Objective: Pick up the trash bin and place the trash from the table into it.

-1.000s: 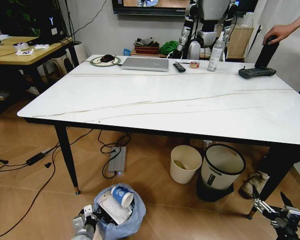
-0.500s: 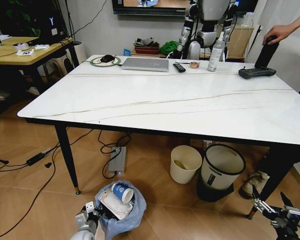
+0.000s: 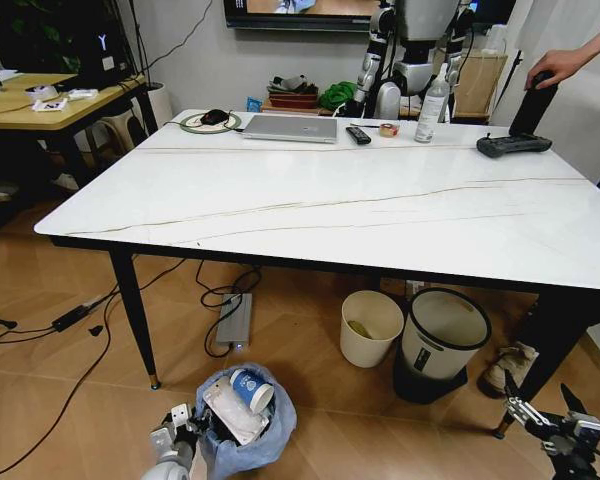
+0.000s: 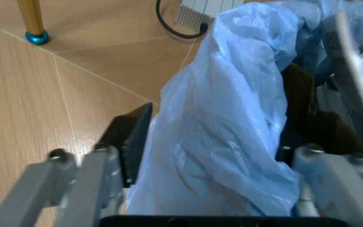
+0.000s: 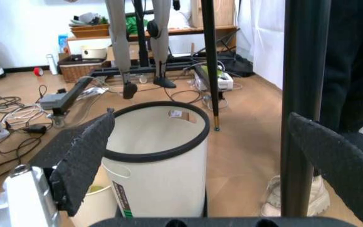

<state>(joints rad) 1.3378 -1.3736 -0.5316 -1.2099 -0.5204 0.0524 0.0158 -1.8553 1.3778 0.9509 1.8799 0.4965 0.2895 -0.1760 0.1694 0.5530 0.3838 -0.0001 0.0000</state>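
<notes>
The trash bin (image 3: 268,438), lined with a crinkly light-blue bag, stands on the wooden floor in front of the table (image 3: 330,205). Trash sits in it: a blue paper cup (image 3: 252,388) and a clear plastic package (image 3: 228,412). My left gripper (image 3: 185,442) is at the bin's left side. In the left wrist view the left gripper (image 4: 222,142) is opening around the bin's bag-covered rim (image 4: 232,123). My right gripper (image 3: 540,418) hangs open low on the right, near a table leg. The right wrist view shows the right gripper (image 5: 200,123) holding nothing.
A cream open bin (image 3: 370,325) and a grey-and-black round bin (image 3: 445,345) stand under the table. A laptop (image 3: 290,127), remote, bottle and game controller (image 3: 513,145) lie along the far edge. Cables and a power strip (image 3: 235,320) lie on the floor.
The trash bin and my left gripper have shifted slightly to the right. The right arm has not moved.
</notes>
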